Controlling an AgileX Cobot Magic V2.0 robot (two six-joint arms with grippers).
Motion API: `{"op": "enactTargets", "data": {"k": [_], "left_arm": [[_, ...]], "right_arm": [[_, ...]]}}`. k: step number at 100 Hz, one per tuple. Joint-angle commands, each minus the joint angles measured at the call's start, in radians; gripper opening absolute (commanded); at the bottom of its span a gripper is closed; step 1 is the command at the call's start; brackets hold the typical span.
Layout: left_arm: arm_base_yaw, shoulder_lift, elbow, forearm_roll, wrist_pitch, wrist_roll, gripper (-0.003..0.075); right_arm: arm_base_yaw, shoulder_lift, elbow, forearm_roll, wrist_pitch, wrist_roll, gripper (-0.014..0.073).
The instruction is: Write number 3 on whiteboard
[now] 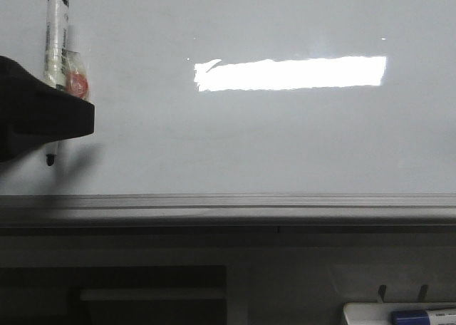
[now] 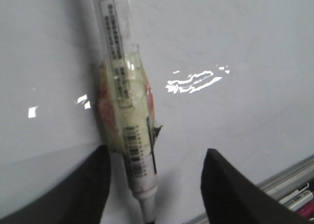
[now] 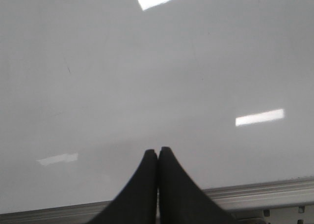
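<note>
Whiteboard [image 1: 285, 140]: glossy pale grey surface, standing upright ahead of the robot and filling most of every view, bounded below by a grey metal rail [image 1: 228, 205]; a bright rectangular light reflection [image 1: 291, 73] is being shown near its upper middle. No stroke of the number 3 is being seen on it in any view, so the writing is judged not yet begun. Marker [image 1: 57, 47]: white-bodied, wrapped in tape padding, stuck nib-down at the far left of the board between the left hand's open fingers; in the left wrist view the dark fingers are being shown spread, the marker lying between them with a gap on each side, so it is not yet held. Right hand [image 3: 158, 157]: fingers pressed together, nothing held, hovering near the rail. Risks being judged: the marker slipping or tilting in its padding once pressed, giving a faint or broken line; too much pressure skidding the nib on the gloss; a start this far left running the figure off the edge. A spare blue-capped marker [image 1: 420, 315] is lying in a tray below.
</note>
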State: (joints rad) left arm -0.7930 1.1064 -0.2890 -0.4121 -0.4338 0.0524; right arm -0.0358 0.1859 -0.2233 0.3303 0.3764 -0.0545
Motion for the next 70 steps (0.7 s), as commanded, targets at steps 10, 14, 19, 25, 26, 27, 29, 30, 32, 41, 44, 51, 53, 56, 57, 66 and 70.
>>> {"op": "enactTargets", "data": {"k": [10, 14, 19, 25, 26, 27, 29, 30, 32, 41, 44, 51, 53, 56, 57, 66, 70], "left_arm": [[-0.005, 0.041, -0.039, -0.013, -0.072, -0.010, -0.0020], [-0.010, 0.042, -0.039, -0.013, -0.072, -0.010, -0.0021], [-0.010, 0.042, -0.039, -0.010, -0.068, -0.008, -0.0021], [-0.010, 0.042, -0.039, 0.011, -0.061, -0.008, -0.0021], [-0.010, 0.042, -0.039, 0.015, -0.061, -0.008, -0.0021], [-0.010, 0.042, -0.039, 0.032, -0.061, -0.008, -0.0021], [-0.010, 0.042, -0.039, 0.046, -0.059, -0.008, -0.0021], [-0.010, 0.042, -0.039, 0.054, -0.058, -0.008, -0.0021], [-0.010, 0.042, -0.039, 0.089, -0.058, -0.008, -0.0021], [-0.010, 0.037, -0.039, 0.221, -0.042, -0.008, -0.0021], [-0.010, 0.035, -0.039, 0.254, -0.034, -0.008, -0.0020], [-0.010, 0.024, -0.039, 0.324, -0.011, -0.008, -0.0020], [-0.010, 0.021, -0.039, 0.340, -0.004, -0.008, -0.0020], [-0.010, 0.014, -0.039, 0.362, 0.005, -0.008, -0.0020], [-0.010, 0.012, -0.039, 0.375, 0.011, -0.008, -0.0020], [-0.010, -0.008, -0.039, 0.516, 0.030, -0.008, -0.0020], [-0.010, -0.021, -0.039, 0.591, 0.035, -0.008, -0.0020]], "right_arm": [[-0.007, 0.020, -0.031, 0.013, -0.067, -0.004, -0.0046], [-0.007, 0.020, -0.034, 0.015, -0.063, -0.004, -0.0046], [-0.005, 0.020, -0.038, 0.018, -0.055, -0.004, -0.0046], [0.005, 0.024, -0.053, 0.021, -0.030, -0.013, -0.0046], [0.007, 0.024, -0.057, 0.021, -0.022, -0.018, -0.0046], [0.012, 0.026, -0.060, 0.025, -0.019, -0.024, -0.0046], [0.017, 0.028, -0.068, 0.029, -0.006, -0.046, -0.0046], [0.022, 0.031, -0.071, 0.033, -0.001, -0.062, -0.0046], [0.032, 0.035, -0.080, 0.046, 0.010, -0.090, -0.0046], [0.088, 0.067, -0.120, 0.119, 0.062, -0.232, -0.0046], [0.113, 0.080, -0.131, 0.141, 0.074, -0.285, -0.0046], [0.194, 0.113, -0.148, 0.181, 0.079, -0.318, -0.0046], [0.221, 0.124, -0.153, 0.181, 0.081, -0.318, -0.0044], [0.259, 0.140, -0.157, 0.181, 0.084, -0.322, -0.0035], [0.269, 0.144, -0.159, 0.181, 0.083, -0.324, -0.0032], [0.389, 0.201, -0.171, 0.183, 0.101, -0.401, 0.0058], [0.440, 0.229, -0.179, 0.185, 0.101, -0.421, 0.0137]]}}
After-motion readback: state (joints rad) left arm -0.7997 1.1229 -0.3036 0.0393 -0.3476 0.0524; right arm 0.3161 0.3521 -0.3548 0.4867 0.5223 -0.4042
